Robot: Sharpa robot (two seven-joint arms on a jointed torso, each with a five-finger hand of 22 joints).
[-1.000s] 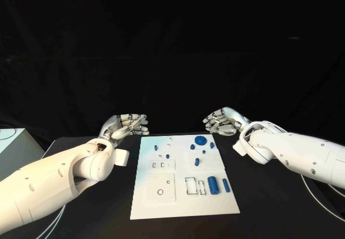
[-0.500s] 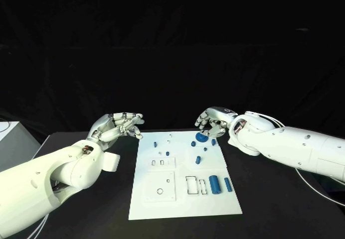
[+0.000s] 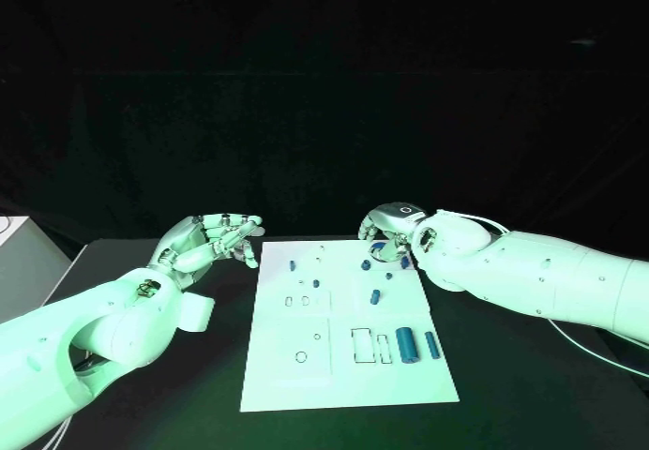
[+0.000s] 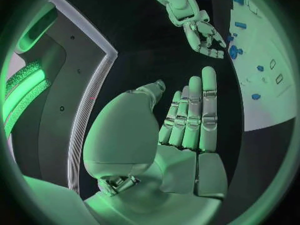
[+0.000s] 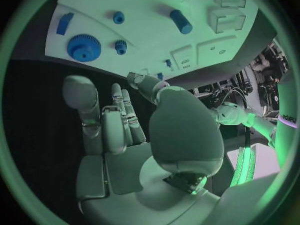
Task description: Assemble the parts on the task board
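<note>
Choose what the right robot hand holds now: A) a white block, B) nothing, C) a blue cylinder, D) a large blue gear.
B: in the right wrist view the right robot hand has its fingers apart with nothing in them, and the large blue gear lies on the task board.

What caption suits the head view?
Right hand hovers over white task board's far edge; left hand open beside it.

My left hand (image 3: 214, 240) hangs off the task board's (image 3: 339, 375) far left corner, fingers straight and together, holding nothing. My right hand (image 3: 389, 236) hovers over its far right corner, fingers apart, nothing in them.
</note>
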